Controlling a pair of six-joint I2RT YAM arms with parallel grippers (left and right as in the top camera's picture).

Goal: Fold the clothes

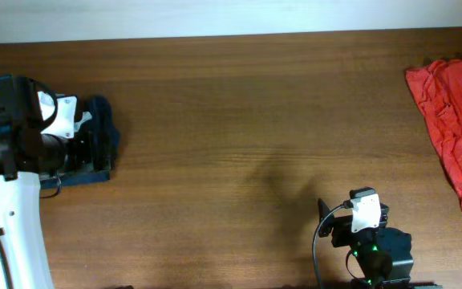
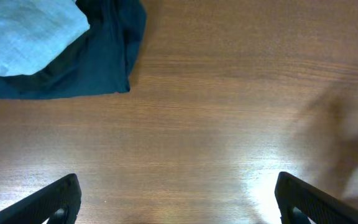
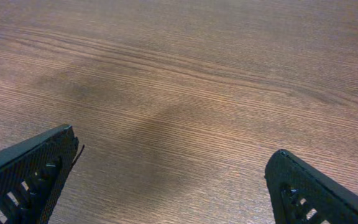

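A crumpled red garment [image 1: 454,120] lies at the table's right edge in the overhead view. A dark blue folded garment [image 1: 101,128] lies at the far left, mostly under my left arm; in the left wrist view it is at the top left [image 2: 107,56] with a light blue cloth [image 2: 27,37] on it. My left gripper [image 2: 178,199] is open and empty over bare wood just past the dark garment. My right gripper [image 3: 173,186] is open and empty over bare wood near the front edge, far from the red garment.
The wooden table [image 1: 247,120] runs to a pale wall edge along the back. The left arm's white base [image 1: 14,225] stands at the front left. The right arm's base [image 1: 371,249] sits at the front right.
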